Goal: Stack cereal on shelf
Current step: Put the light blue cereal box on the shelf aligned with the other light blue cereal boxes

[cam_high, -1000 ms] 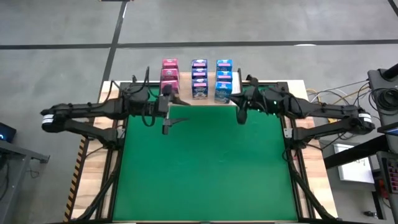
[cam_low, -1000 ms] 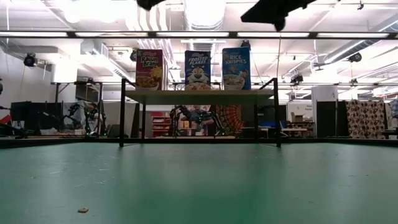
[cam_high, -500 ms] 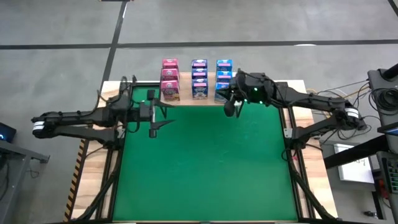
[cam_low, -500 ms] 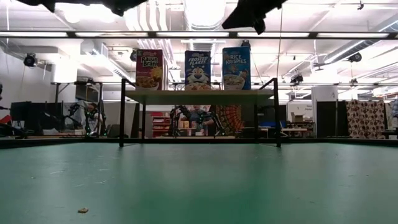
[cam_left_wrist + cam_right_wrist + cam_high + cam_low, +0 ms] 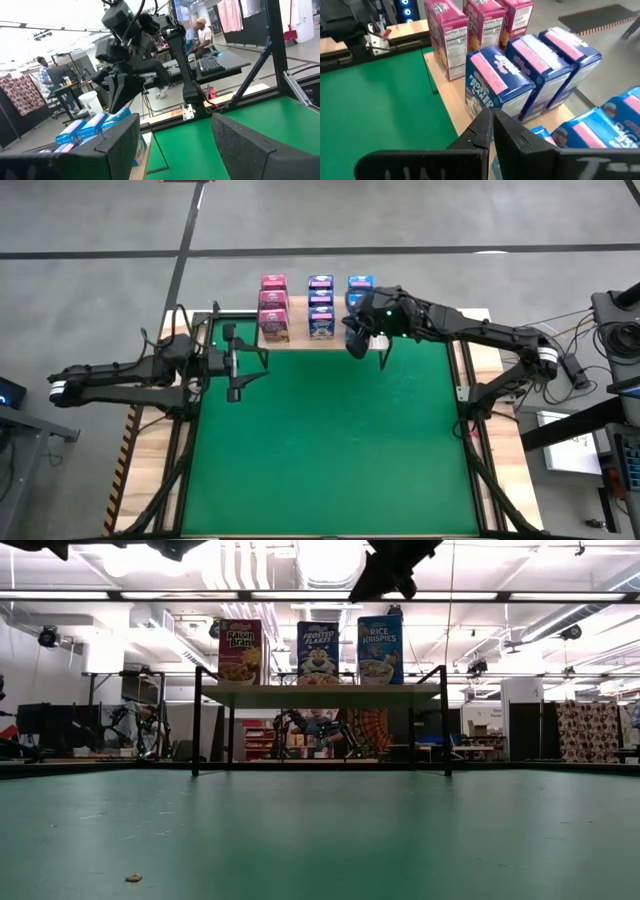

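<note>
Cereal boxes [image 5: 318, 305] standing in three rows on the shelf [image 5: 300, 340], top centre of the high view. Right gripper [image 5: 354, 345] over the shelf's right end beside the blue boxes, fingers pressed together, holding nothing. Left gripper [image 5: 236, 370] left of centre above the green mat [image 5: 330, 440], fingers spread, empty.
</note>
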